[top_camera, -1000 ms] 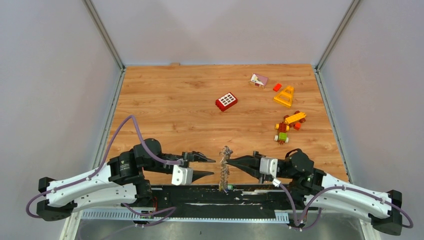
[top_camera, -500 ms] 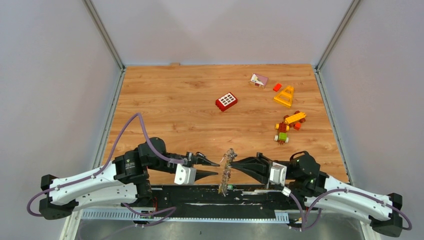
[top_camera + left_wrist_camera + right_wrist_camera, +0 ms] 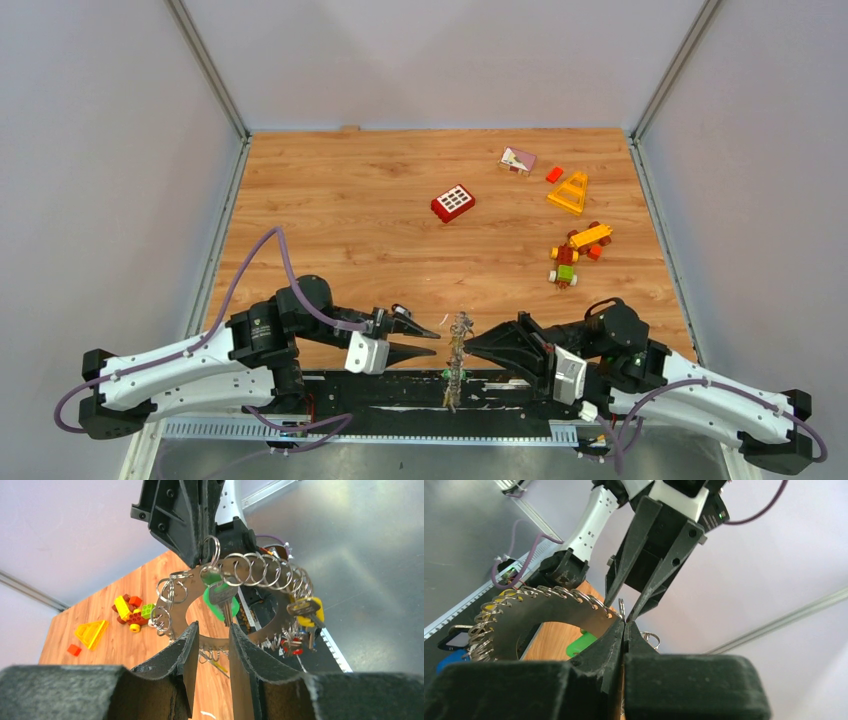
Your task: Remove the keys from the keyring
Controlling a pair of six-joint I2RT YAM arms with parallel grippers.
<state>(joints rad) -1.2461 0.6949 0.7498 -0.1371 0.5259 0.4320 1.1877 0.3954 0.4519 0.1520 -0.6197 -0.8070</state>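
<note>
Well, the right gripper [image 3: 625, 624] is pinched tight on the rim of the keyring [image 3: 549, 614], holding it upright between the two arms at the near edge of the table [image 3: 350, 220]. From overhead it's edge-on, the keys [image 3: 306, 611] just a jagged blur. The left gripper [image 3: 213, 628] stands partly open just short of the keyring, with nothing between its fingers.
</note>
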